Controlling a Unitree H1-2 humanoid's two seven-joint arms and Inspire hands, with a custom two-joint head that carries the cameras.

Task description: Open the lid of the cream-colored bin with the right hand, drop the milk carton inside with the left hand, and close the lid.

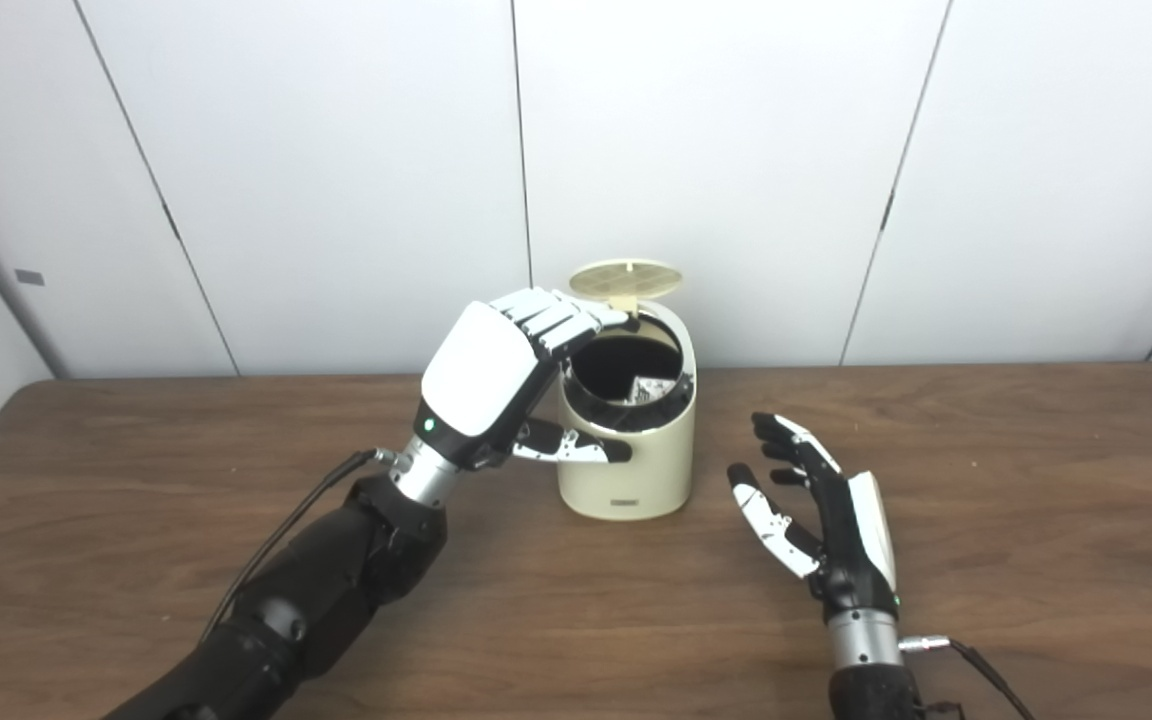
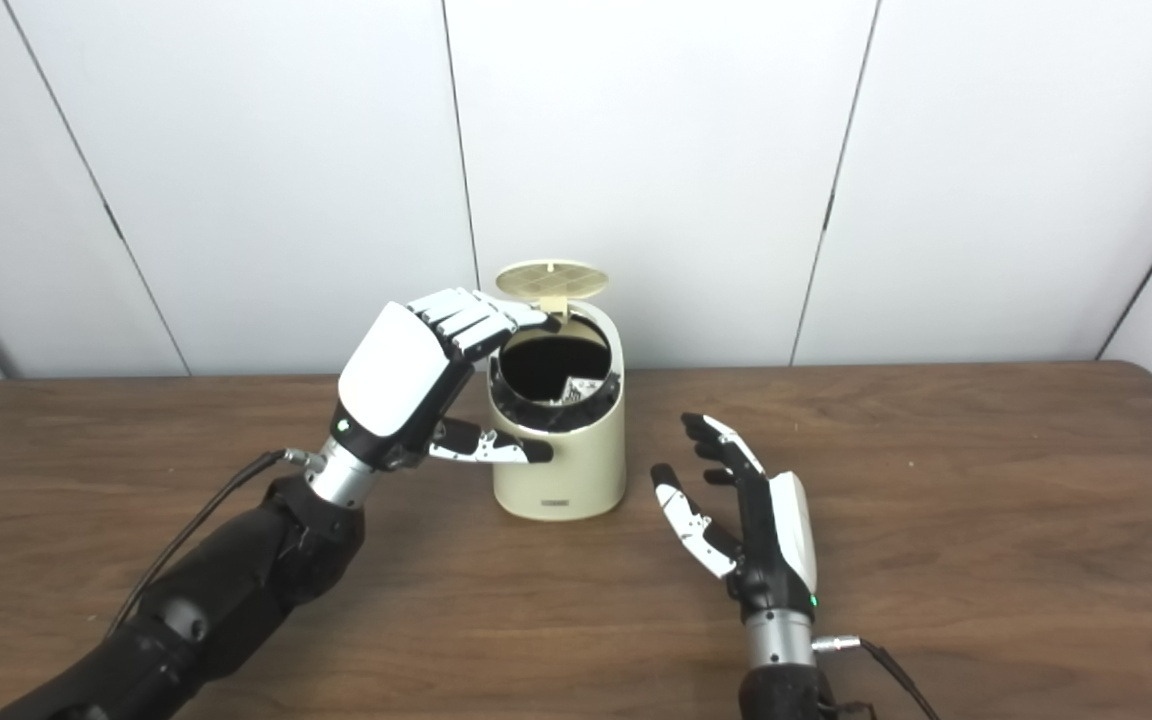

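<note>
Milk carton [image 1: 652, 388] (tilted) inside bin [image 1: 626, 470].

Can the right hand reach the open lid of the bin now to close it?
Probably yes. The right hand is open beside the bin; the lid stands up at the back, and only the left hand hangs at the opening's left.

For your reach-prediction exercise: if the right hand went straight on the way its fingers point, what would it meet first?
Probably the cream-colored bin: the open right hand points up-left toward its side wall, though depth is uncertain.
</note>
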